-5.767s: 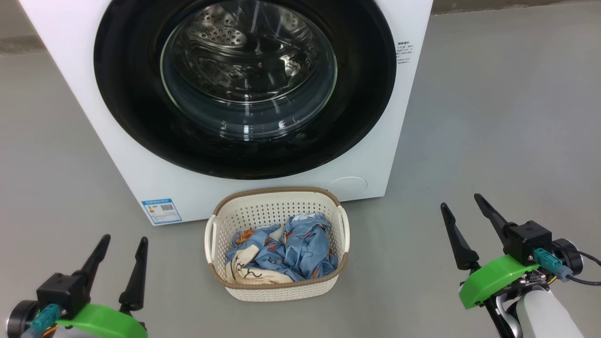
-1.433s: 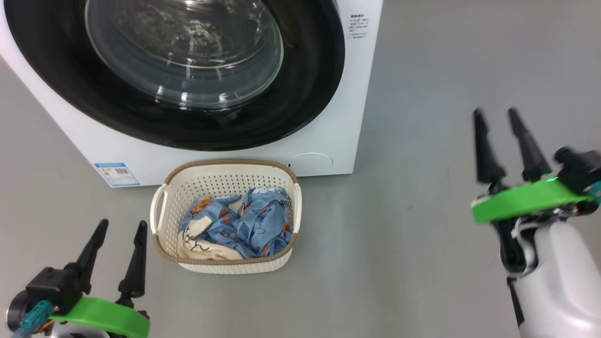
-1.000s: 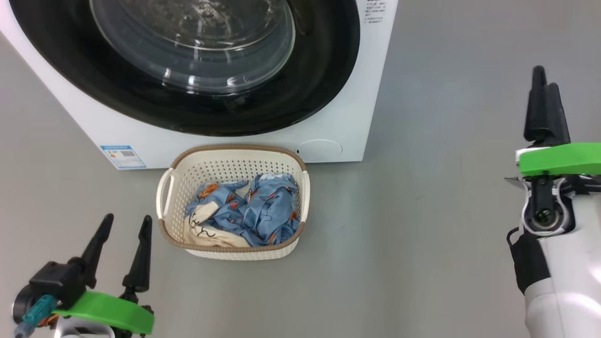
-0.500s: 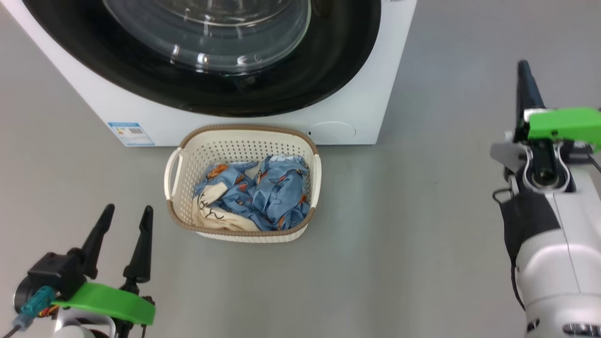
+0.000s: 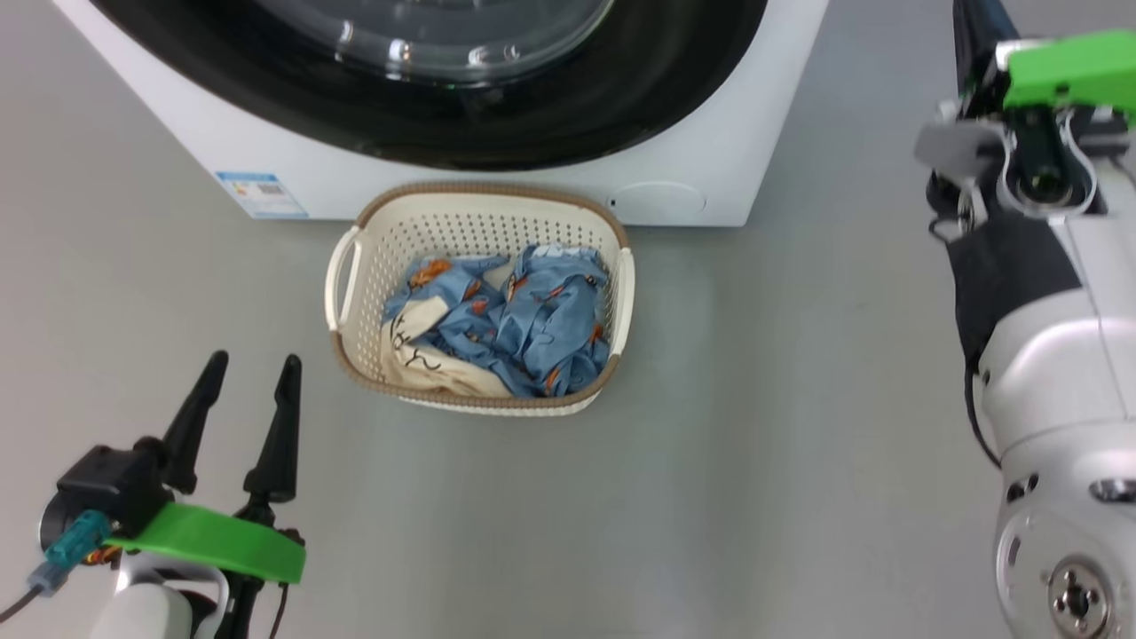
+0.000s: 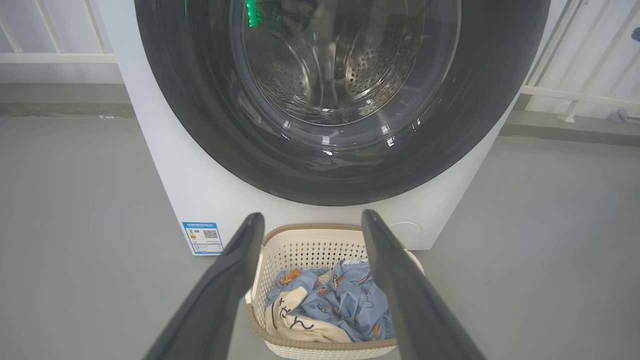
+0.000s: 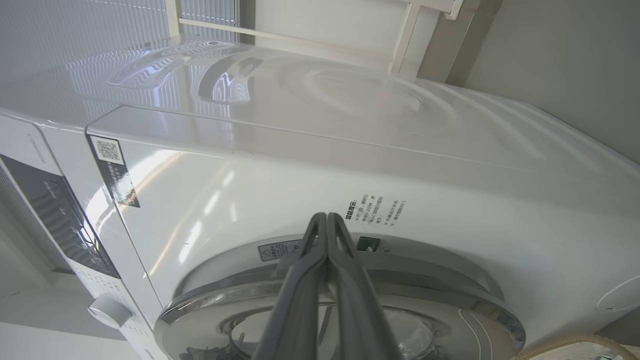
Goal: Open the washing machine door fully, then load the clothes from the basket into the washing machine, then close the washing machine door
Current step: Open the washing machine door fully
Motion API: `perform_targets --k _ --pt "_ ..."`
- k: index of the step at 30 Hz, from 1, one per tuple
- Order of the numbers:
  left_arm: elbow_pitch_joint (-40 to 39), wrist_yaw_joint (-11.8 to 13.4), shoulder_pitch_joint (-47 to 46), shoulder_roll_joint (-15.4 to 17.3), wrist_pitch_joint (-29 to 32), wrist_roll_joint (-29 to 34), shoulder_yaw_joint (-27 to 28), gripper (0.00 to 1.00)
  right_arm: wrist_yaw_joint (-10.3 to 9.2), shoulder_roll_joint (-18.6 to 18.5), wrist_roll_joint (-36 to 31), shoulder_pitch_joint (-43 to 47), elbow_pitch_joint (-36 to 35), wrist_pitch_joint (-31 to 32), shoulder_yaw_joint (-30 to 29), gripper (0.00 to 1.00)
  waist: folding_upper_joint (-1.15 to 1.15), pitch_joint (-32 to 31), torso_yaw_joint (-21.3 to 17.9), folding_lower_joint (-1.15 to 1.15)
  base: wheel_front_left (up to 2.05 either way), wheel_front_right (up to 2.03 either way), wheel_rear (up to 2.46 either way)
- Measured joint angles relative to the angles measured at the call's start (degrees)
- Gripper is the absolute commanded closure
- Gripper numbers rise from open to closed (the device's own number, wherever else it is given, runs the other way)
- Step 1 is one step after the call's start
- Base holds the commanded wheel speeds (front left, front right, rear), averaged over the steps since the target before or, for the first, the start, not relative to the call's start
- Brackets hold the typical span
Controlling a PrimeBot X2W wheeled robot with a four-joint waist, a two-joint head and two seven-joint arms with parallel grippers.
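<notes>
We see our left gripper (image 5: 255, 358) well above the grey floor (image 5: 754, 444), its two dark fingers spread wide apart and holding nothing, while our right gripper (image 7: 326, 216) is raised with its fingers pressed flat together, clenched on nothing. The basket (image 5: 484, 188) sits just ahead of the left gripper and slightly to its right, and from the left wrist it appears framed between the two parted fingers. The clothes (image 5: 524, 324) lie crumpled inside it, blue fabric with orange prints and a cream piece towards the near corner on the left gripper's side. Beyond the basket, further ahead of the left gripper, stands the washing machine (image 5: 745, 151), the basket's far rim close against its white front and a blue label sticker (image 5: 261, 193) off to the left. The washing machine door (image 5: 621, 98) stands slightly ajar, its glass window (image 6: 340, 65) showing the steel drum behind. From the right wrist, the closed fingertips point at the white front just beside the door's edge, near a small dark recess (image 7: 367, 244) and some printed text (image 7: 375, 207); we cannot tell whether they touch the machine. The basket and clothes lie well apart from the right gripper, off to its left
</notes>
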Motion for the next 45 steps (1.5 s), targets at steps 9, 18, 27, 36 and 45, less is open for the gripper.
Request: perform_targets --k 9,18,27,36,45 --pt "-0.05 0.0 -2.4 -0.14 0.0 -0.65 -0.63 0.0 0.0 -0.15 -3.09 -10.34 6.3 3.72 0.09 1.0 0.0 3.41 1.56 0.0 0.0 0.0 0.0" --pt "0.03 0.0 -3.66 -1.24 0.0 -1.49 -1.46 0.0 0.0 -0.26 -5.54 -18.36 12.23 4.74 0.67 1.0 0.0 6.33 3.13 0.0 0.0 0.0 0.0" --pt "0.05 0.0 -4.85 -1.27 0.0 -1.76 -1.55 0.0 0.0 -0.4 -6.57 -22.4 15.18 3.96 0.88 1.0 0.0 8.57 4.27 0.0 0.0 0.0 0.0" --pt "0.18 0.0 -5.53 -1.74 0.0 -2.1 -1.56 0.0 0.0 -0.74 -7.16 -24.7 17.02 3.61 0.84 1.0 0.0 10.05 4.7 0.0 0.0 0.0 0.0" --pt "0.26 0.0 -5.98 -1.85 0.0 -2.53 -1.78 0.0 0.03 -1.41 -8.25 -26.66 18.95 3.86 0.71 1.0 0.0 11.07 5.14 0.0 0.0 0.0 0.0"
